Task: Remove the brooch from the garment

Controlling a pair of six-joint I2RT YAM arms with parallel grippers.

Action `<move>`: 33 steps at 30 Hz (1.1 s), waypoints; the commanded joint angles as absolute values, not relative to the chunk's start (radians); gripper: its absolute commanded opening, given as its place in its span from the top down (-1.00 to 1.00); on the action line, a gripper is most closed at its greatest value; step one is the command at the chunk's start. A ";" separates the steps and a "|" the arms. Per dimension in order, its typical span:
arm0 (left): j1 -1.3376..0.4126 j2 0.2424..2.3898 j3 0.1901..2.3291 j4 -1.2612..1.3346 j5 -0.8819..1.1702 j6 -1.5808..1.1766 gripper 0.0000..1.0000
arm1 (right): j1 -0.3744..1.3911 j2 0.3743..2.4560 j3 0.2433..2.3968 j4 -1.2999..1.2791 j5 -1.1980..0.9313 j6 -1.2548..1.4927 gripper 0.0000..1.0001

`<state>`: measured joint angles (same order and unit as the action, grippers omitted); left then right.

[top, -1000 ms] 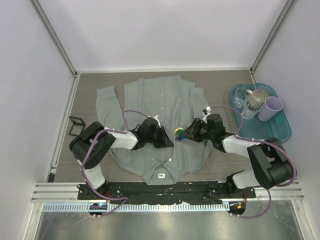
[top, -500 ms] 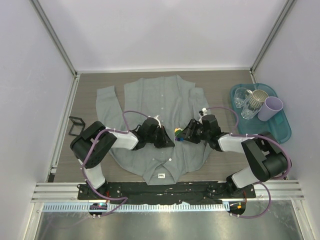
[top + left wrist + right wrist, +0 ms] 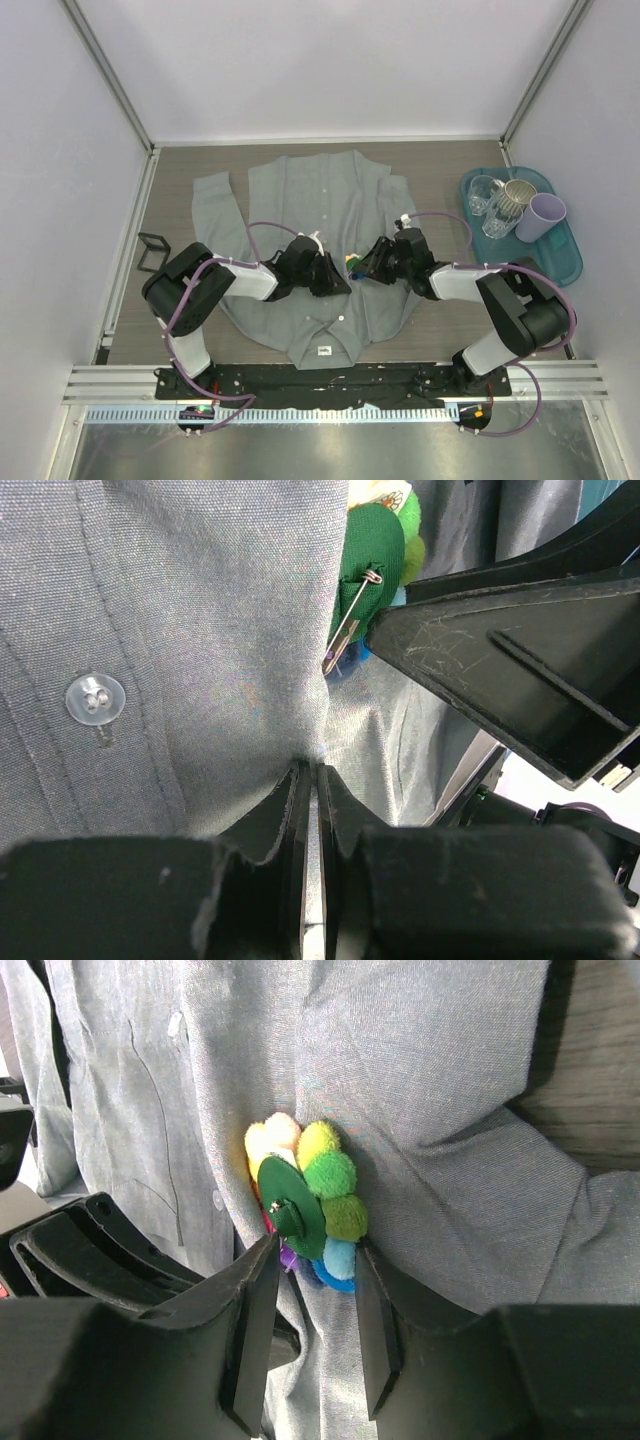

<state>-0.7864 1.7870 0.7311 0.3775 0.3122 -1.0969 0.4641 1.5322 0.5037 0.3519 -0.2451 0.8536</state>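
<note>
The grey garment (image 3: 300,190) lies flat on the table, collar towards me. The rainbow brooch (image 3: 351,262) sits at its right chest, between my two grippers. My left gripper (image 3: 335,280) is shut, pinching a fold of the garment (image 3: 200,610) just left of the brooch; its jaws (image 3: 308,770) meet on cloth. The brooch's green back (image 3: 375,550) and its silver pin (image 3: 350,620) show there. My right gripper (image 3: 367,266) closes on the brooch (image 3: 310,1200) from the right, its fingertips (image 3: 312,1260) pressing the lower petals on both sides.
A teal tray (image 3: 572,265) at the right holds a clear glass (image 3: 485,195), a metal cup (image 3: 515,197) and a lilac cup (image 3: 547,215). A small black frame (image 3: 152,250) stands left of the garment. White walls enclose the table.
My right gripper has moved left along the garment with the brooch between its fingers, closer to the left gripper. The left gripper keeps its pinch and stays in place.
</note>
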 commanded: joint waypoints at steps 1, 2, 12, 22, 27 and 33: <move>-0.795 1.795 0.742 0.429 0.324 -1.106 0.79 | 0.491 1.536 0.540 0.313 -0.157 0.867 0.14; -0.796 1.796 0.742 0.431 0.324 -1.106 0.80 | 0.494 1.536 0.543 0.302 -0.149 0.867 0.12; -0.799 1.799 0.732 0.449 0.324 -1.114 0.80 | 0.520 1.535 0.574 0.199 -0.017 0.847 0.16; -0.799 1.776 0.723 0.445 0.324 -1.112 0.80 | 0.541 1.565 0.537 0.241 0.035 0.856 0.41; -0.795 1.753 0.733 0.423 0.339 -1.103 0.78 | 0.542 1.537 0.485 0.333 -0.032 0.828 0.60; -0.759 1.700 0.753 0.373 0.365 -1.077 0.70 | 0.541 1.516 0.454 0.445 -0.078 0.778 0.85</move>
